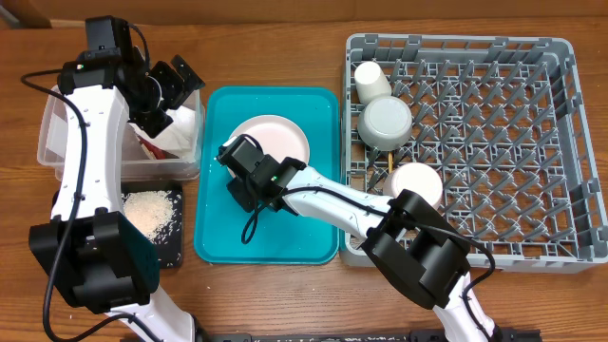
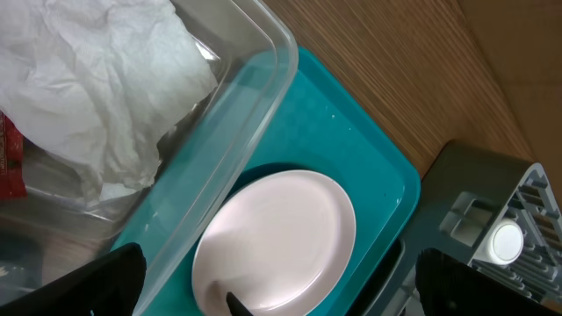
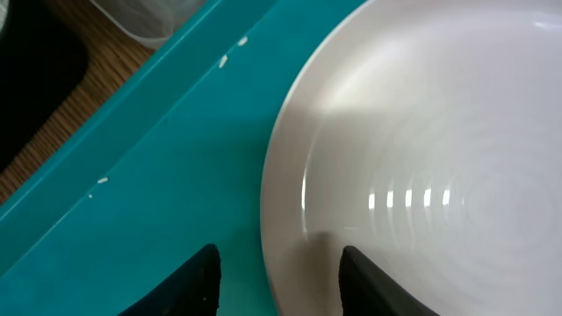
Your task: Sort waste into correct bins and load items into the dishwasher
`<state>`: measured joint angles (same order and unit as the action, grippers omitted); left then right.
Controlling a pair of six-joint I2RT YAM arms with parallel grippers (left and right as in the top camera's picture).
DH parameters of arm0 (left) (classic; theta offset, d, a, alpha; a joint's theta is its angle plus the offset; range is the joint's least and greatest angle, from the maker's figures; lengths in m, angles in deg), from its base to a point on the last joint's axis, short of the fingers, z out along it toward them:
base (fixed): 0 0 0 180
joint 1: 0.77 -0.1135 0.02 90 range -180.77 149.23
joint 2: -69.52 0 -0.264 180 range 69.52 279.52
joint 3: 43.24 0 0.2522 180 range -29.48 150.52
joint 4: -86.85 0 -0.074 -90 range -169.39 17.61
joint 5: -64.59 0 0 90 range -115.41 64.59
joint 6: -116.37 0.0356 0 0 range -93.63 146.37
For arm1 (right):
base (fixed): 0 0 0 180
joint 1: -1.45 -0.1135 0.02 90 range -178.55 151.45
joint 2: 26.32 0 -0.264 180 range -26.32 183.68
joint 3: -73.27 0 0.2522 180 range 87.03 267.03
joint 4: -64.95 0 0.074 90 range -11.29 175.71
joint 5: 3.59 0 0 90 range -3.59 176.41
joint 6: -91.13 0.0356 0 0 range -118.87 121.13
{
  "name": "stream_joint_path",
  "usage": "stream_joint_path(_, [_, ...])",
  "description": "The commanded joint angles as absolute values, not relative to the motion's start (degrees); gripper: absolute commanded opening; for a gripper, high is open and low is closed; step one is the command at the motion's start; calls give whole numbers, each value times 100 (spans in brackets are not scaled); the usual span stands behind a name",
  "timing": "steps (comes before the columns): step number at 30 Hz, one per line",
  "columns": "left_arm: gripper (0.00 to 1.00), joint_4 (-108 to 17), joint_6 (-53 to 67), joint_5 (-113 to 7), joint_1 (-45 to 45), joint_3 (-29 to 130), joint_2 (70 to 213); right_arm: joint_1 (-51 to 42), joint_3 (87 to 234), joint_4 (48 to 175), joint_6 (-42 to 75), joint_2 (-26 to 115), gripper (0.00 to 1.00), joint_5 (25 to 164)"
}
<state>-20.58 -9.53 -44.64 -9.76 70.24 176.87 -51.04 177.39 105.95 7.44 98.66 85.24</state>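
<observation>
The pale pink plate (image 1: 275, 141) lies on the teal tray (image 1: 304, 104). My right gripper (image 1: 239, 173) is open, with its fingers (image 3: 277, 281) on either side of the plate's (image 3: 421, 158) left rim. My left gripper (image 1: 176, 87) is open and empty above the right edge of the clear tub (image 1: 52, 142); its wrist view (image 2: 281, 294) looks down on the plate (image 2: 281, 228). The white napkin (image 2: 88, 79) and red wrapper (image 2: 9, 158) lie in the tub. Rice (image 1: 150, 211) lies on the black tray (image 1: 169, 249).
The grey dish rack (image 1: 494, 57) stands at right and holds a white cup (image 1: 372, 81), two bowls (image 1: 385, 119) (image 1: 418, 180) and chopsticks (image 1: 385, 173). A few rice grains (image 3: 224, 60) lie on the teal tray (image 3: 176, 175).
</observation>
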Motion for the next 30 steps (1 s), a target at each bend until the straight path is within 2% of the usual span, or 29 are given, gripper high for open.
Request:
stream_joint_path(1, [100, -2049, -986, -4426, -937, 7098, 17632, -5100, 17709, 10645, 532, 10048, 45, 8448])
stream_joint_path(15, [100, -2049, -986, -4426, -937, 7098, 17632, -5100, 17711, 10897, 538, 10168, 40, 8455])
stream_joint_path(20, [100, -2049, -986, -4426, -937, 7098, 17632, -5100, 17711, 11054, 534, 10170, 34, 8358])
stream_joint_path(24, [100, -2049, -986, -4426, -937, 7098, 17632, -5100, 17711, 11102, 532, 10170, 22, 8175])
stream_joint_path(30, [100, -2049, -986, -4426, -937, 7098, 17632, -5100, 17711, 11100, 534, 10168, 14, 8175])
